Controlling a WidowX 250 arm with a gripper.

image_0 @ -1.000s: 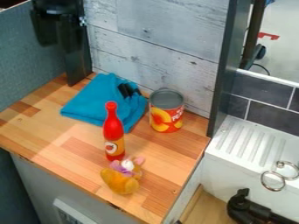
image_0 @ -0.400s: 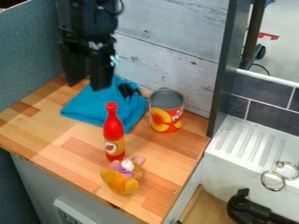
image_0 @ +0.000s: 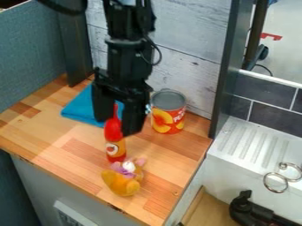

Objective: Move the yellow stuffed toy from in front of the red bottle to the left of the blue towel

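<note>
The red plastic-looking bottle stands upright on the wooden counter, its slender neck visible in the gap of my black, two-fingered, spread gripper, with the yellow-orange plush toy just in front and the folded blue cloth behind.

A toy kitchen seems to be the setting. Showing this are the butcher-block-style wooden bench, the white ridged drainboard and the dark tiles behind it.
</note>
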